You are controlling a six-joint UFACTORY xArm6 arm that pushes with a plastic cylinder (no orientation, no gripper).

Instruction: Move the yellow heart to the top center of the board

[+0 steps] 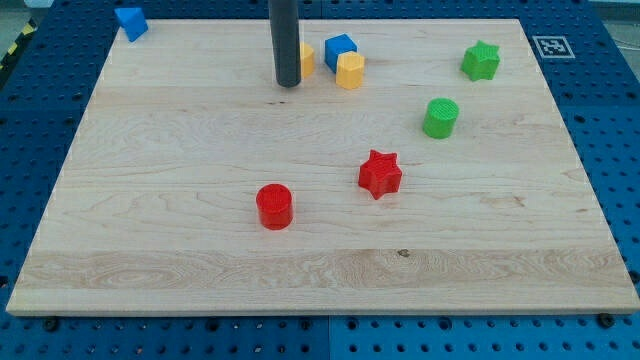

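My tip (pixel 287 84) rests on the board near the view's top centre. A yellow block (pixel 307 58) shows just right of the rod, partly hidden behind it, so I cannot make out its shape or whether the rod touches it. A second yellow block (pixel 350 71) lies a little further right, below a blue cube (pixel 340 47) and touching it. I cannot tell which yellow block is the heart.
A blue block (pixel 131 21) lies at the board's top left corner. A green star (pixel 481 61) and a green cylinder (pixel 440 117) are at the right. A red star (pixel 380 174) and a red cylinder (pixel 274 206) lie mid-board.
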